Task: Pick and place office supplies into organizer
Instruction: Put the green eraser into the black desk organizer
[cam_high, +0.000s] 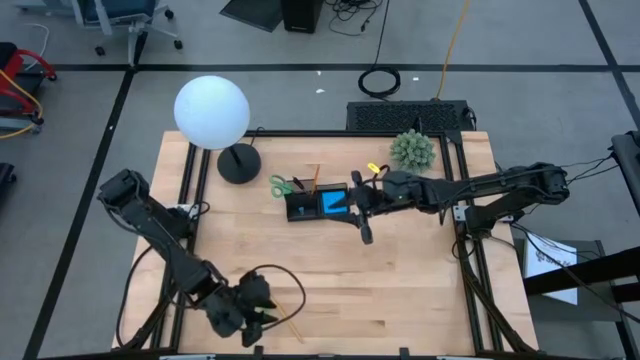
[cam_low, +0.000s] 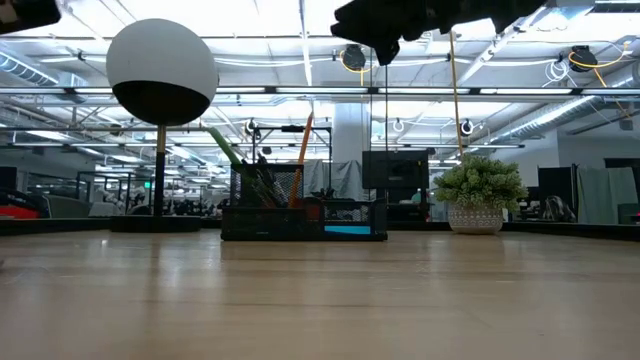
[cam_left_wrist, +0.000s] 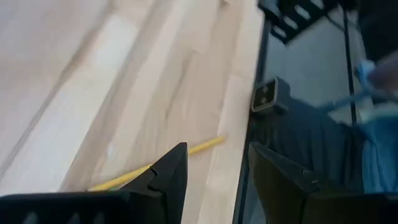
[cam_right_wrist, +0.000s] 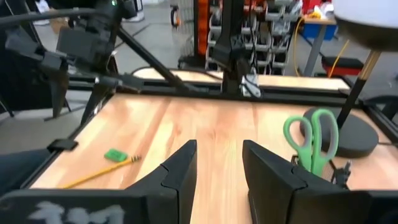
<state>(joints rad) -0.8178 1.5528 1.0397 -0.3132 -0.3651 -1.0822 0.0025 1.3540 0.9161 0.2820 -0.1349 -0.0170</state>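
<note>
The bench (cam_high: 400, 290) is pale wood in planks, smooth with a soft sheen, framed by dark matt metal rails (cam_high: 478, 290). The organizer (cam_low: 300, 222) looks like black wire mesh. The scissors (cam_right_wrist: 314, 146) have glossy green plastic handles. The lamp globe (cam_high: 211, 111) is smooth matt white. Each tool's fingers (cam_right_wrist: 180, 171) look like matt black plastic.

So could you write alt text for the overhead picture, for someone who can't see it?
Seen from above, the right gripper hovers open and empty beside a black organizer mid-table, which holds green scissors, a blue sticky pad and an orange pencil. The left gripper sits open at the near edge by a yellow pencil; a globe lamp and potted plant stand behind.
</note>
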